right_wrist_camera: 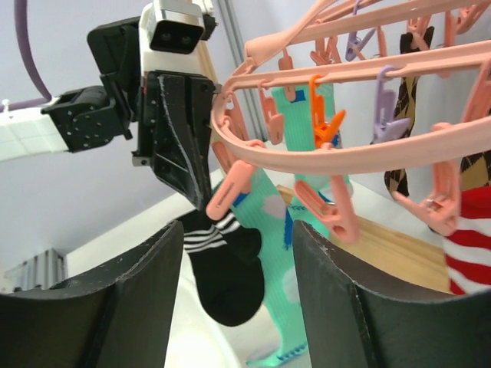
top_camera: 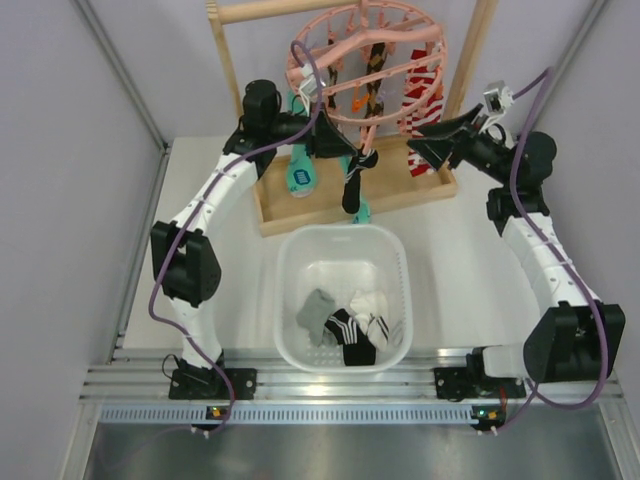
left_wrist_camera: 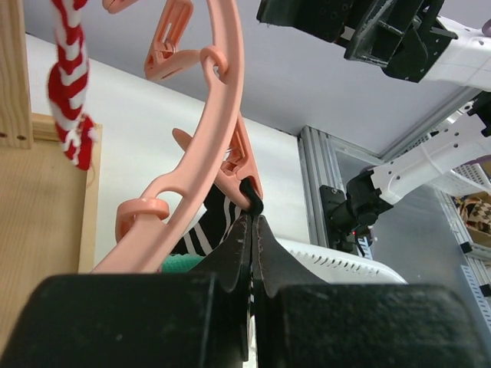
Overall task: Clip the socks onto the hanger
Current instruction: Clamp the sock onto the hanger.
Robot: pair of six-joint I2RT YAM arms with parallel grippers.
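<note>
Hanger (right_wrist_camera: 345,159): pink, double ring, hung on wooden rack (top_camera: 300,212).
Black sock (right_wrist_camera: 222,284), white-striped cuff: at the hanger's near rim, beside a pink peg (right_wrist_camera: 229,195). Its cuff is pinched in the left gripper (left_wrist_camera: 252,222), fingers pressed together.
Right gripper (right_wrist_camera: 238,234): fingers part open, holding nothing, facing the rim.
Teal sock (right_wrist_camera: 272,230): hangs just behind the black one.
Red-and-white sock (right_wrist_camera: 468,264): further along.
Basket (top_camera: 283,300), below: loose socks (top_camera: 350,335), grey, black, white.
</note>
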